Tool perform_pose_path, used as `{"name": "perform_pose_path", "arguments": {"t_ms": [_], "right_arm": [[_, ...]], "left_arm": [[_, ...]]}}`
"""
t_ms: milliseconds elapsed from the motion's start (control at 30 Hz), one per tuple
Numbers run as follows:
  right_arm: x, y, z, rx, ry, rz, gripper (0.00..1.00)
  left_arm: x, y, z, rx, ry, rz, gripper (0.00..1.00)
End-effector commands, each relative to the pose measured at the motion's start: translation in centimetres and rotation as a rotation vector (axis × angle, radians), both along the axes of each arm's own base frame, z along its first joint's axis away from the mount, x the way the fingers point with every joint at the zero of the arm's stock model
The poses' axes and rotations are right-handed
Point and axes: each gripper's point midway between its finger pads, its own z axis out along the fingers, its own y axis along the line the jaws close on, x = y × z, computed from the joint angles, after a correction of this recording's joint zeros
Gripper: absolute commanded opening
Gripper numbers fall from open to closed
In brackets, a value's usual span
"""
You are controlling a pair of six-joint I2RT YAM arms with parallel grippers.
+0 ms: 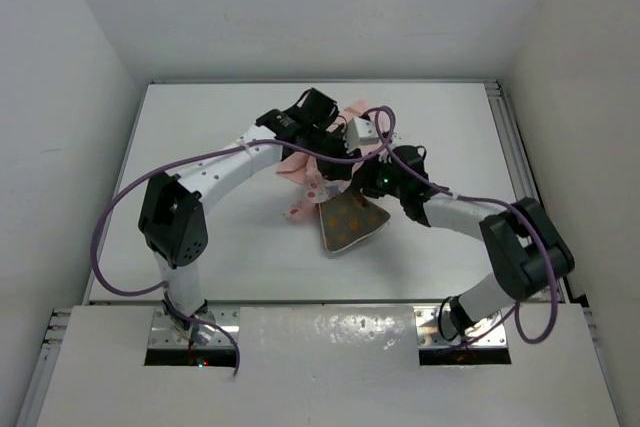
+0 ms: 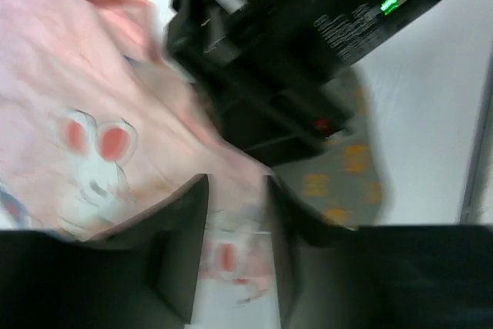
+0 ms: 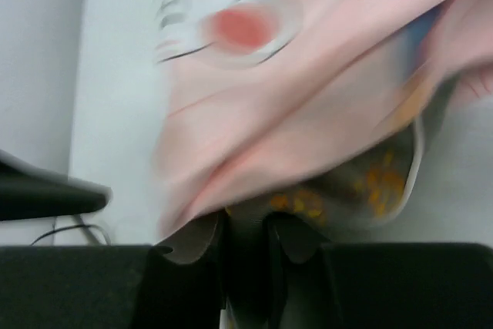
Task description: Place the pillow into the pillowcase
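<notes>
On the desk (image 1: pixel 200 157): one pillow (image 1: pixel 350 225), one pillowcase (image 1: pixel 308 187);
Pillow: olive-brown, orange-dotted, far end under pink rabbit-print pillowcase;
Left end effector (image 2: pixel 236 190): narrowly parted over pillowcase;
Right end effector (image 3: pixel 246 221): pinching pillow edge

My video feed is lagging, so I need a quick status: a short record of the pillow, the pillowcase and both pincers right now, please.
pillow: held up at one end, near end bare, far end under pink cloth
pillowcase: bunched over the pillow's far end, between the two arms
left pincer: jaws parted, pink cloth in the gap
right pincer: holding the pillow's edge, beneath the cloth
progress: pillow not yet inside; a large part is uncovered
</notes>
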Motion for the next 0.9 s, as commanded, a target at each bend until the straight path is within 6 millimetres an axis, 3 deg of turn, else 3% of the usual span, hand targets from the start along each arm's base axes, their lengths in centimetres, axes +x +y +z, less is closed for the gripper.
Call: {"name": "perform_pose_path", "arguments": {"t_ms": [0, 67, 133, 167, 267, 333, 367, 400, 433, 467, 500, 533, 567, 600, 633, 667, 700, 767, 800, 867], "right_arm": [[3.9, 0.7, 2.5, 0.044, 0.017, -0.095, 0.2], [3.2, 1.3, 1.3, 0.001, 0.059, -0.023, 0.55], [1.5, 1.5, 0.6, -0.068, 0.057, 0.071, 0.69], [0.9, 1.3, 0.8, -0.095, 0.036, 0.09, 0.82], [0.3, -1.8, 0.6, -0.211, -0.001, 0.05, 0.94], [-0.1, -3.9, 0.1, -0.265, 0.002, 0.023, 0.91], [0.2, -5.1, 0.2, -0.268, -0.001, 0.003, 0.81], [0.1, -5.7, 0.8, -0.268, -0.012, -0.001, 0.34], [-0.1, -6.1, 0.7, -0.261, -0.005, -0.003, 0.14], [0.3, -7.3, 0.6, -0.255, 0.007, -0.038, 0.03], [0.6, -7.7, 1.0, -0.244, 0.004, -0.055, 0.01], [1.0, -8.5, 1.0, -0.239, 0.01, -0.089, 0.05], [1.8, -9.6, 1.0, -0.212, 0.033, -0.147, 0.15], [2.6, -10.0, 0.8, -0.195, 0.046, -0.179, 0.39], [3.8, -10.4, 1.3, -0.176, 0.042, -0.204, 0.45], [4.8, -11.0, 0.2, -0.166, 0.087, -0.235, 0.5], [6.8, -11.0, 1.6, -0.155, 0.063, -0.247, 0.56], [8.8, -11.5, 0.8, -0.188, 0.098, -0.272, 0.59], [11.0, -11.5, 0.4, -0.202, 0.111, -0.279, 0.62], [12.4, -11.9, -1.2, -0.244, 0.177, -0.293, 0.62]], "left_arm": [[0.6, -0.3, 1.8, -0.075, -0.014, 0.027, 0.4], [2.9, 1.2, 1.4, -0.053, -0.023, 0.14, 0.66], [4.2, 2.7, 1.3, -0.031, -0.027, 0.218, 0.71], [5.0, 3.9, 1.1, 0.002, -0.048, 0.269, 0.85], [5.6, 6.9, 1.3, 0.033, -0.073, 0.35, 0.88], [5.5, 8.8, 0.2, 0.059, -0.059, 0.395, 0.87], [5.2, 9.6, 0.1, 0.068, -0.06, 0.413, 0.86], [4.6, 10.6, -1.3, 0.096, -0.035, 0.429, 0.8], [4.2, 11.1, -2.0, 0.113, -0.026, 0.435, 0.59], [3.7, 11.5, -2.6, 0.13, -0.015, 0.431, 0.48], [2.6, 12.0, -4.4, 0.165, 0.025, 0.424, 0.38], [1.9, 12.2, -5.4, 0.18, 0.054, 0.415, 0.31], [1.3, 12.3, -6.5, 0.195, 0.083, 0.405, 0.32], [0.5, 12.6, -7.8, 0.216, 0.116, 0.4, 0.37], [0.2, 12.5, -8.9, 0.231, 0.136, 0.399, 0.51], [-0.2, 12.4, -9.7, 0.246, 0.15, 0.4, 0.58], [0.2, 12.3, -10.2, 0.255, 0.136, 0.411, 0.68], [0.4, 12.1, -11.5, 0.282, 0.131, 0.417, 0.76], [1.0, 12.3, -11.9, 0.303, 0.104, 0.434, 0.79], [1.4, 12.3, -13.3, 0.347, 0.098, 0.446, 0.81]]}}
